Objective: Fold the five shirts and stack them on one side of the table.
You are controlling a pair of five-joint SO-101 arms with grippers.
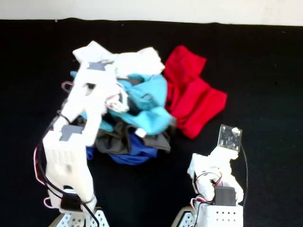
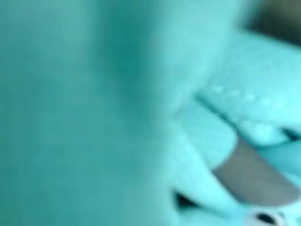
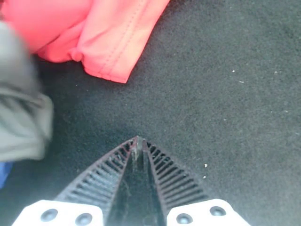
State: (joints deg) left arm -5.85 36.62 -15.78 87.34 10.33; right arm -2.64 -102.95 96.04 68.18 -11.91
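Note:
A heap of shirts lies left of the table's middle: a white shirt [image 1: 130, 59] at the back, a turquoise shirt [image 1: 151, 101] on top, a red shirt [image 1: 191, 94] spread to the right, a dark grey shirt [image 1: 116, 137] and a blue shirt [image 1: 135, 153] at the front. My left gripper [image 1: 119, 101] is down in the heap against the turquoise shirt [image 2: 117, 94], which presses close to the left wrist camera. My right gripper [image 3: 138, 142] is shut and holds nothing, just above bare tabletop near the red shirt's hem [image 3: 103, 42] and a grey fold [image 3: 21, 117].
Black cloth covers the table [image 1: 265, 71]. Bare room lies to the right of the red shirt and along the front between the arm bases. The right arm [image 1: 218, 182] is folded back at the front right. A pale wall runs behind the far edge.

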